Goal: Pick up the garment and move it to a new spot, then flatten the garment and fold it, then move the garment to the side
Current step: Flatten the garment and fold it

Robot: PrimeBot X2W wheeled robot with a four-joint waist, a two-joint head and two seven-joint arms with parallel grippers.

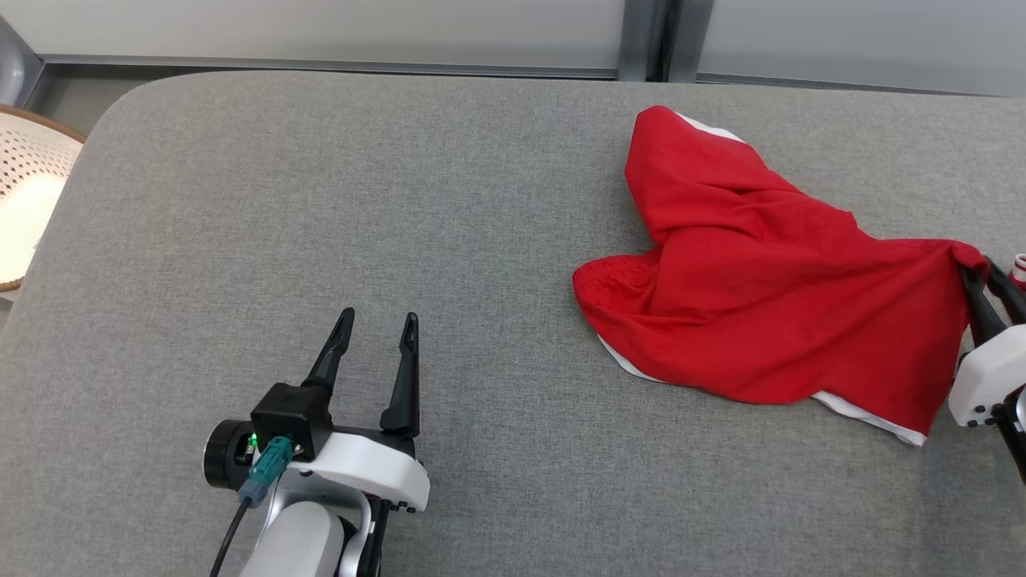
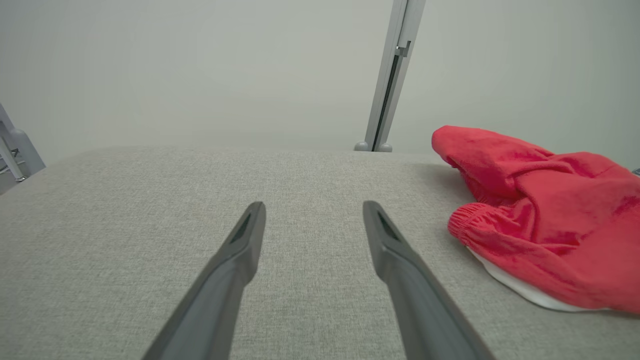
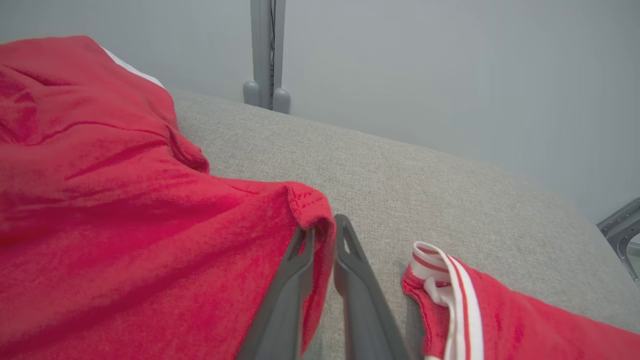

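Right gripper [image 1: 982, 276] pinches the red garment [image 1: 753, 296].
The garment lies crumpled on the right half of the grey tabletop [image 1: 321, 200], and the right jaws are closed on its right-hand hem. The left gripper [image 1: 378, 320] is well apart from it, jaws spread wide and holding nothing.

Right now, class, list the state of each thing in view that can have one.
Red garment: crumpled on the grey table, one edge pinched.
Left claw: open, empty, apart from the garment.
Right claw: shut on the garment's edge.
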